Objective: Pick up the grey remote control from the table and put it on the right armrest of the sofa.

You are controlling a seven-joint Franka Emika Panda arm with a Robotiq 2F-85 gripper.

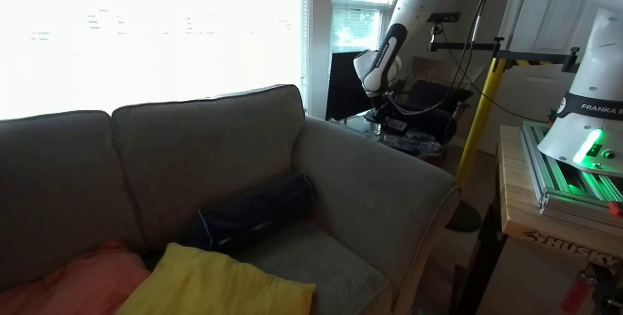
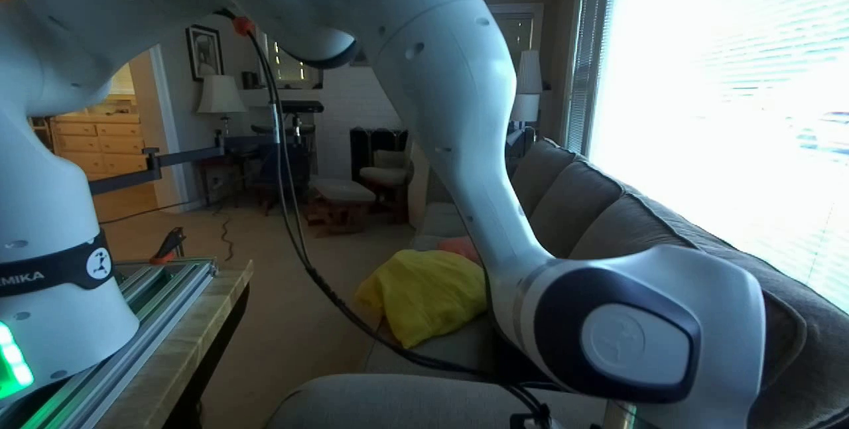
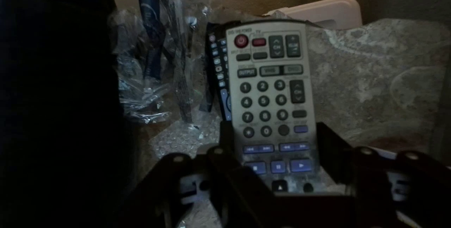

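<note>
With end effector (image 3: 275,133) tight across grey remote control (image 3: 271,96) near playback buttons (image 3: 278,166), might lose it to twisting from an off-centre hold

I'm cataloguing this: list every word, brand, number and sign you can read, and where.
"FRANKA E", cut off: base band
"EMIKA", cut off: same band
Round logo: same band
"HUSKY": wooden bench
"TV": grey remote control
"OUTPUT": same remote
"CH", twice: same remote
"0" to "9": same remote
Power, stop, pause, play, eject, skip, rewind, forward signs: same remote
Too blurred: its other labels, black remote, arm's side lettering
</note>
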